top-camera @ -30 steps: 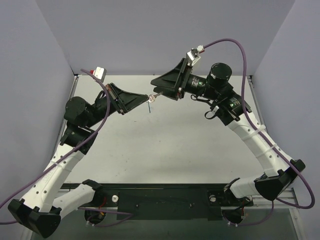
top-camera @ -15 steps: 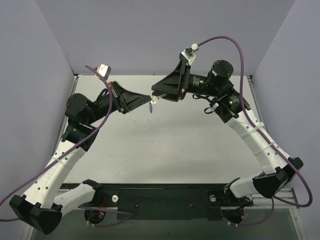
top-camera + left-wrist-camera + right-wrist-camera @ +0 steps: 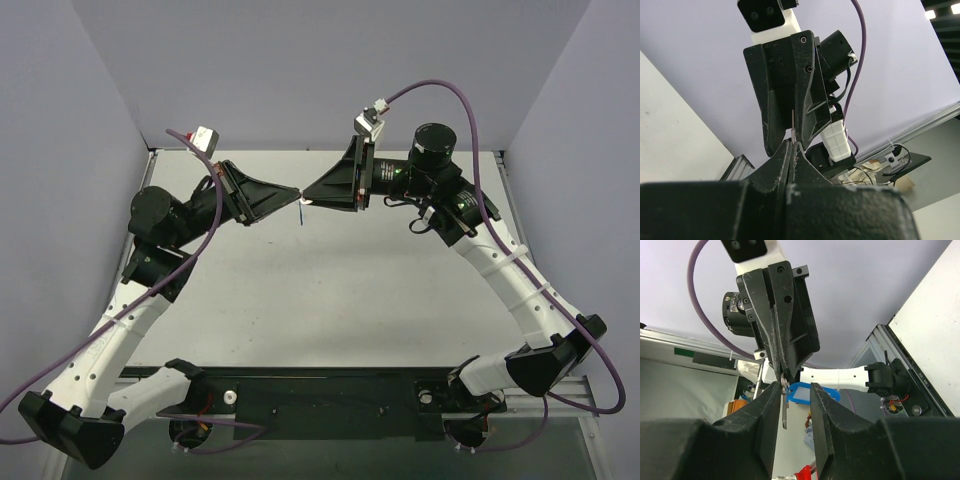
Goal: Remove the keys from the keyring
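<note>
Left gripper point(image 3: 296, 192) pressed together, pinching keyring point(image 3: 784, 381) in air above table point(image 3: 350, 290), near middle of far edge. Blue tag point(image 3: 806, 392) and key point(image 3: 784, 415) hang off ring. Right gripper point(image 3: 307, 197) jaws apart, straddling ring. Versus second ago: right jaws narrower, moved in, grippers now tip to tip.

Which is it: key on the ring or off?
On: the key hangs from the keyring, whose ring the shut left gripper pinches.
</note>
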Action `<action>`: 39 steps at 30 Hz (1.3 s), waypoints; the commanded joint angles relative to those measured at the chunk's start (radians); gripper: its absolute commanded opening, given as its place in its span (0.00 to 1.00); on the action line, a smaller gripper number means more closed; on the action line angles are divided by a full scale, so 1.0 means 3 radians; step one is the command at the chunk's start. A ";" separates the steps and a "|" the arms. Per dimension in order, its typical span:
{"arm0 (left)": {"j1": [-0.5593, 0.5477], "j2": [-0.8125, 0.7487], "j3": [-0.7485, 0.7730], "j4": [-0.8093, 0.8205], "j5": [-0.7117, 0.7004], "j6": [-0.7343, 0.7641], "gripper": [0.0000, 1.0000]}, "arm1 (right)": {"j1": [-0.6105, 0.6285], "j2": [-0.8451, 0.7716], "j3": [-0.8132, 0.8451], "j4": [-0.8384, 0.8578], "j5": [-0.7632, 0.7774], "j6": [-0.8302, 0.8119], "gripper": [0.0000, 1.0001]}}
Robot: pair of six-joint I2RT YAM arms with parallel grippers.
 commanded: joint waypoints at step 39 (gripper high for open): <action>0.0021 -0.0140 0.0109 -0.0122 -0.0090 0.0133 0.00 | 0.0170 -0.0045 0.0201 -0.0036 0.0161 -0.0193 0.13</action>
